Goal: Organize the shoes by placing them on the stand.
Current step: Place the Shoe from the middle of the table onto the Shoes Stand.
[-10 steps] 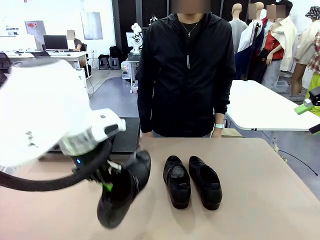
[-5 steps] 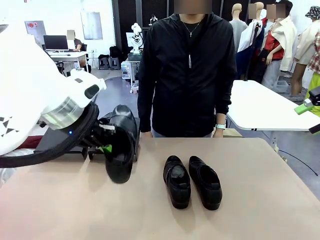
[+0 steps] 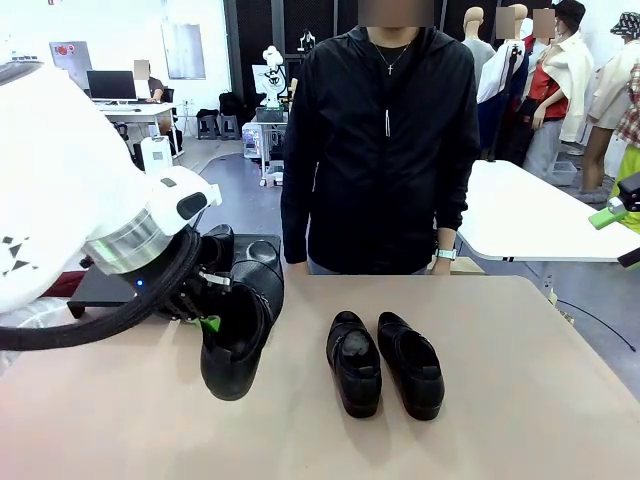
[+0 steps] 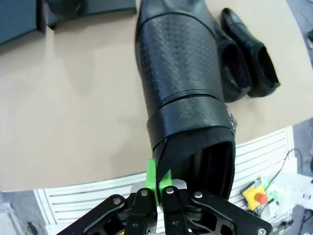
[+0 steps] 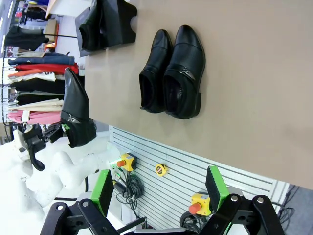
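My left gripper (image 3: 210,322) is shut on the rim of one black shoe (image 3: 238,345) and holds it in the air over the table's left side, just in front of the stand (image 3: 258,247). In the left wrist view the green pads (image 4: 152,172) pinch the shoe's (image 4: 178,83) opening edge. Two more shoes (image 3: 353,362) (image 3: 410,362) lie side by side at mid-table. Another shoe (image 5: 90,27) rests on the dark stand (image 5: 120,22). My right gripper (image 5: 159,188) is open and empty, off the table's near edge.
A person in a black jacket (image 3: 375,140) stands at the table's far edge, hands down. The tan table (image 3: 520,400) has free room on its right half and along the front. A white table (image 3: 530,215) stands behind on the right.
My left arm carried the held shoe up from low over the table's front left toward the stand, then let it sink a little. The pair at mid-table stayed put.
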Controlling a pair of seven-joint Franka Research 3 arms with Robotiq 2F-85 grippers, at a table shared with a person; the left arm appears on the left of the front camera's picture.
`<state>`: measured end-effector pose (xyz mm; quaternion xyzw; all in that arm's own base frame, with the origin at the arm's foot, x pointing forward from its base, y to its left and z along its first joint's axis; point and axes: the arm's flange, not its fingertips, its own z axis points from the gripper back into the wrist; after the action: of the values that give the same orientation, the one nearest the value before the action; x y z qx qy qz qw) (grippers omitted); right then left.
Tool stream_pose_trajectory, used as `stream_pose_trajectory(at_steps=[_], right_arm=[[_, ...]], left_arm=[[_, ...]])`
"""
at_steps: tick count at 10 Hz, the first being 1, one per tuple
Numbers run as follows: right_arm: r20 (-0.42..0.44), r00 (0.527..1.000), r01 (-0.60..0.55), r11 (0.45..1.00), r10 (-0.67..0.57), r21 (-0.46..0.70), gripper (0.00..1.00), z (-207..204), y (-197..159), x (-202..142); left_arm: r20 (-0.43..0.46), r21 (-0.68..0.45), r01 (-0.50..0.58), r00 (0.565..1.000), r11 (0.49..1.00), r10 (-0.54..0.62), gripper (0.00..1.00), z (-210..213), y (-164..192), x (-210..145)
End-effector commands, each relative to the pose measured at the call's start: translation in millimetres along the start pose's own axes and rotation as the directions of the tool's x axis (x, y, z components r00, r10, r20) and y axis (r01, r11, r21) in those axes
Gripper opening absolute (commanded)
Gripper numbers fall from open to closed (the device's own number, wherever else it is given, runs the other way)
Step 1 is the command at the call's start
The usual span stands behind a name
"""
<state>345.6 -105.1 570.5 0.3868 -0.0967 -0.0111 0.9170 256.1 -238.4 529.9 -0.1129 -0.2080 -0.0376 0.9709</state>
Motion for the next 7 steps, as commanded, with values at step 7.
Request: stream_pose_trajectory(at_steps=[7], right_arm=[[-0.005,1.000,-0.013,1.000,0.013,-0.007,1.00,1.6,-0.7,-0.7]], left_arm=[[0.146,-0.073,-0.026,0.989,0.997,0.036,0.00,-100.0,60.2,238.6]])
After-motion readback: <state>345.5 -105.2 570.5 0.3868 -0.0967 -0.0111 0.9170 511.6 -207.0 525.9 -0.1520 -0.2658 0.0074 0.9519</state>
